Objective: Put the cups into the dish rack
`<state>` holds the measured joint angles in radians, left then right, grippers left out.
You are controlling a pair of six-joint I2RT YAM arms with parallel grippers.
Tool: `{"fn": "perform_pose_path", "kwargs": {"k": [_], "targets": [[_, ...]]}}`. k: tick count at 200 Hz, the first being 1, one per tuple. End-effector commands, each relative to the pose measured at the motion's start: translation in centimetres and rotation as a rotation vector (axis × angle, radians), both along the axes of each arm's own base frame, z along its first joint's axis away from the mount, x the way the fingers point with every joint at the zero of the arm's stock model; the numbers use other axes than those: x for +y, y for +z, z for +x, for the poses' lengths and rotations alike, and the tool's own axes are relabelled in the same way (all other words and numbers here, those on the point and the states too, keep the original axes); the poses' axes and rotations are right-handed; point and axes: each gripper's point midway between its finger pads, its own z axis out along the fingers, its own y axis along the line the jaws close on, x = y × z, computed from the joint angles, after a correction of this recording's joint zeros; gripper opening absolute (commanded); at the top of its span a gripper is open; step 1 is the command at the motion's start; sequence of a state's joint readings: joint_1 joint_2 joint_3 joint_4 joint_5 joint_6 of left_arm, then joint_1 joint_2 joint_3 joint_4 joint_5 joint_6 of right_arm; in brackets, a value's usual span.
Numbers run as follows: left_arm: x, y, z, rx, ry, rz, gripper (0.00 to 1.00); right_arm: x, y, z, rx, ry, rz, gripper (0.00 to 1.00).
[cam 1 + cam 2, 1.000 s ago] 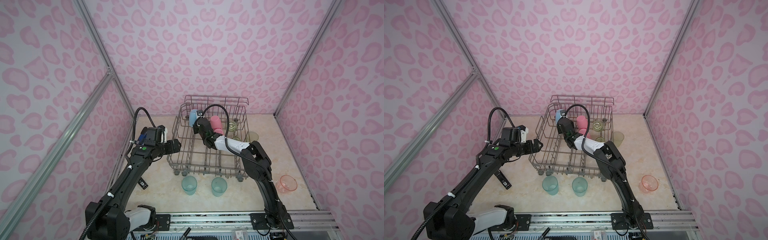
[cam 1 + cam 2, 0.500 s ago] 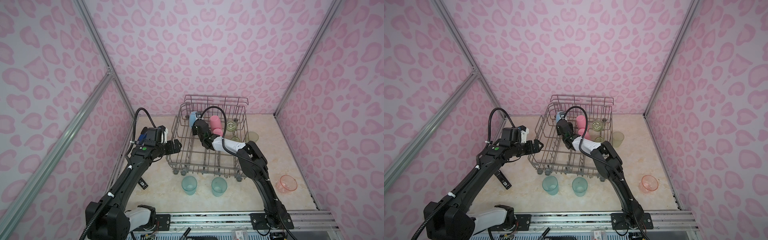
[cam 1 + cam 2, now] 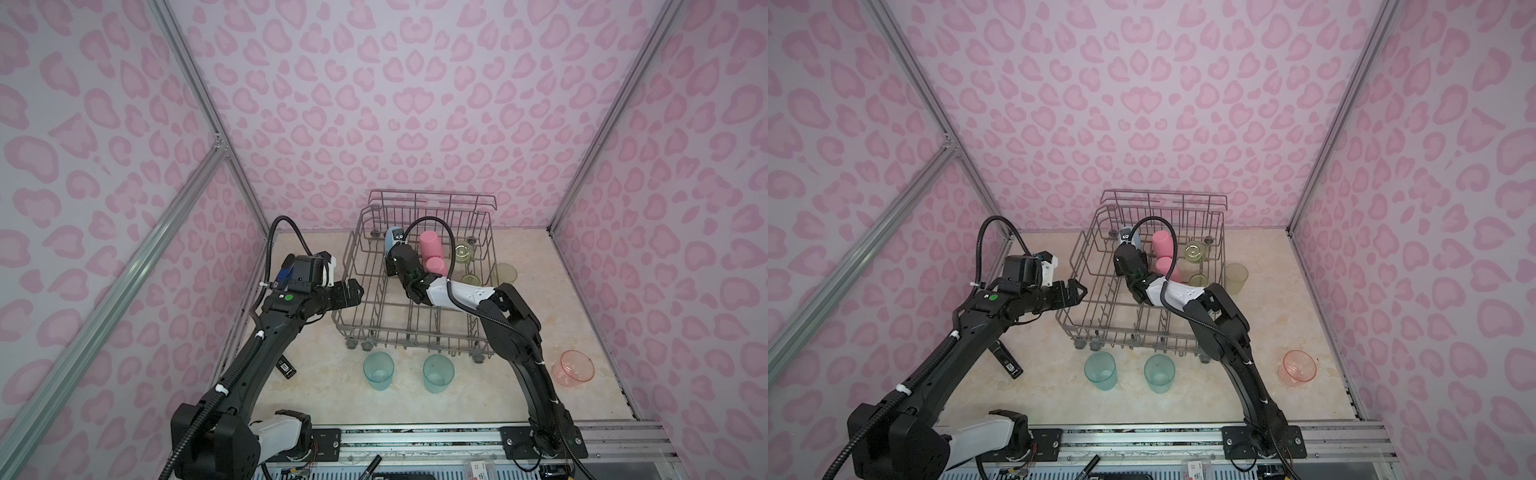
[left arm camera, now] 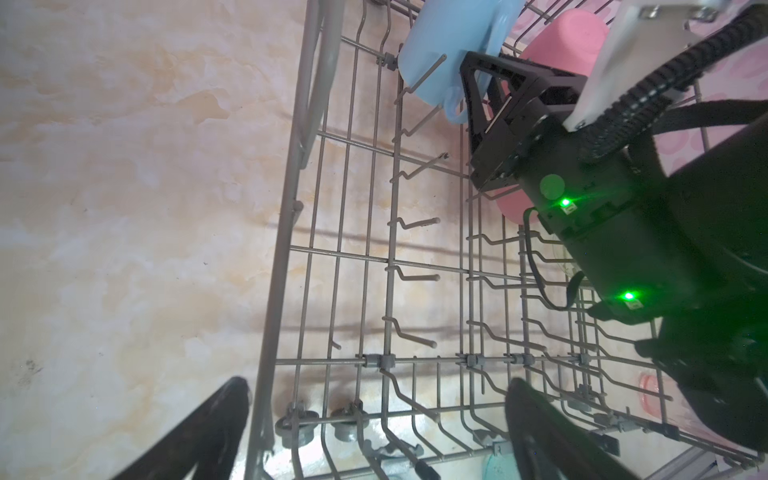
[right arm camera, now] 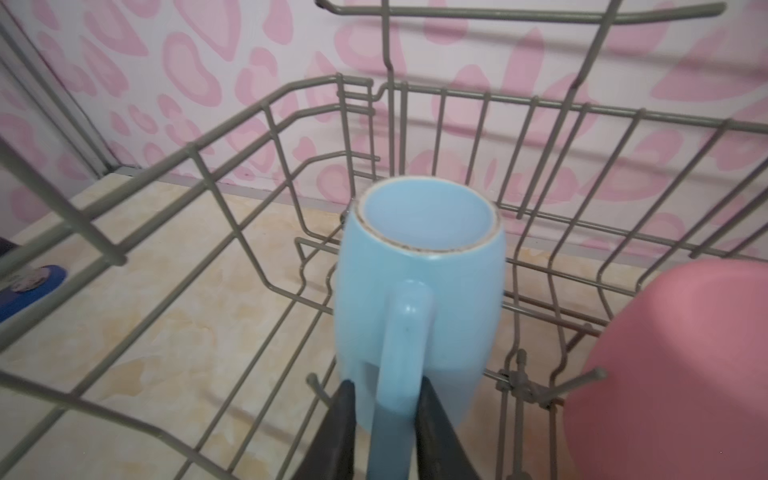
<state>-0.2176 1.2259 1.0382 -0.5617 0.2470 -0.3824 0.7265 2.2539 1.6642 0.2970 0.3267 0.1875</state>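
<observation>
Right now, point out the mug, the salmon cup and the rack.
mug (image 5: 419,266): right wrist view, on the side wall by the handle.
salmon cup (image 3: 573,376): in a top view, on its near side wall.
rack (image 3: 415,330): in a top view, on the near wire wall.

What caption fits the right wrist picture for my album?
Light-blue ceramic mug inside the grey wire dish rack, black claw straddling its handle.

Blue stapler (image 5: 31,291), black labelled block (image 3: 286,367), beige tabletop (image 3: 316,399)
</observation>
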Motion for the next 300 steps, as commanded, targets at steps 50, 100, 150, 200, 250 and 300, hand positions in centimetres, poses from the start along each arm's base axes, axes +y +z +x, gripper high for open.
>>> {"fn": "perform_pose_path", "kwargs": {"k": [50,100,150,200,250,300], "targets": [[-0.1,0.6,0.2,-0.034,-0.004,-0.014,0.98,1.0,4.1,-0.8,-0.023,0.070,0.075,0.56],[-0.1,0.8,0.2,-0.039,-0.003,-0.013,0.98,0.1,9.9,-2.2,0.000,0.082,0.111,0.75],[0.0,0.6,0.0,-0.033,0.002,-0.010,0.98,-2.8,13.3,-5.2,0.068,0.070,0.086,0.82],[0.3,0.6,-0.2,-0.032,0.019,-0.010,1.00,-9.1,15.4,-8.3,0.145,-0.013,0.046,0.80],[1.5,0.9,-1.1,-0.024,0.083,0.021,0.94,-16.9,15.7,-10.3,0.193,-0.118,0.047,0.78],[5.4,2.8,-3.1,-0.023,0.249,0.137,0.91,-22.6,13.2,-12.0,0.253,-0.209,0.044,0.78]]}}
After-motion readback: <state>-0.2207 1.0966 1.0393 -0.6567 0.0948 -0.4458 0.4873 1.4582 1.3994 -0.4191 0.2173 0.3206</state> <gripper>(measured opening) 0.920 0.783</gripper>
